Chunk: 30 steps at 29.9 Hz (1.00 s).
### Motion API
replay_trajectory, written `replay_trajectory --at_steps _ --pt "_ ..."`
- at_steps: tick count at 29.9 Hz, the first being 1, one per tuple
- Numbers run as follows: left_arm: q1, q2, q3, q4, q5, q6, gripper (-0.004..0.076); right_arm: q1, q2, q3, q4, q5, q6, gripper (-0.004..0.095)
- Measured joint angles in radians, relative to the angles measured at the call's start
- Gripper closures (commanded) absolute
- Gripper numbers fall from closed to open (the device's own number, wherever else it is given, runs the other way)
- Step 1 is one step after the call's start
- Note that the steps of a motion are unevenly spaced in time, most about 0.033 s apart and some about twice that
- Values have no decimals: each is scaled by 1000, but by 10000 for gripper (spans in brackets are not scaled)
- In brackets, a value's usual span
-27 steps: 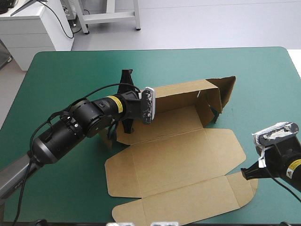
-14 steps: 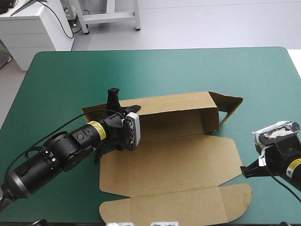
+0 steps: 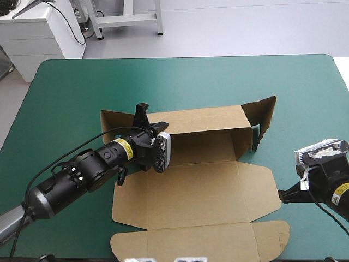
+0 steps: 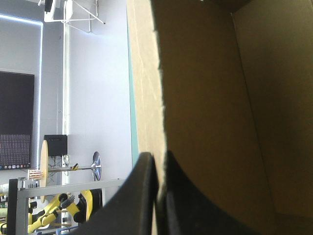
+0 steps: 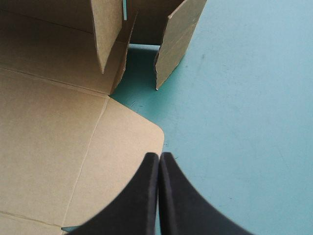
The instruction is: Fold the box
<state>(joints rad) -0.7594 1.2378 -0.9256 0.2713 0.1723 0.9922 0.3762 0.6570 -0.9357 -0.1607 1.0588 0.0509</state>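
Getting a third done: the box (image 3: 207, 185) is sitting in the middle of the table (image 3: 71, 87), far wall raised, flaps untucked, the rest lying flat. We're pinching that wall's rim with the left gripper (image 4: 159, 159); right gripper (image 5: 159, 156) is waiting closed beside a flat panel's corner. Versus just before, the right end flap is standing straighter

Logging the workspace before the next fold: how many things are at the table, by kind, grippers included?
Brown box: 1
Black grippers: 2 (left gripper shut on the box's wall; right gripper shut, holding nothing)
Total: 3
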Motion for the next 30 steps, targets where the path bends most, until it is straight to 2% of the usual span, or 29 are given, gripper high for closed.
replay_trajectory --at_steps 9,15,22,30 --pt "65 51 -1 -2 -83 4 731 0 0 0 0 -9 22 924" --pt "69 52 -1 -3 -84 4 731 0 26 -15 0 -99 32 924" --pt "69 53 -1 -3 -84 4 731 0 209 -164 -6 -129 45 924" --pt "69 54 -3 -3 -78 3 731 0 502 -422 -44 -138 47 929"
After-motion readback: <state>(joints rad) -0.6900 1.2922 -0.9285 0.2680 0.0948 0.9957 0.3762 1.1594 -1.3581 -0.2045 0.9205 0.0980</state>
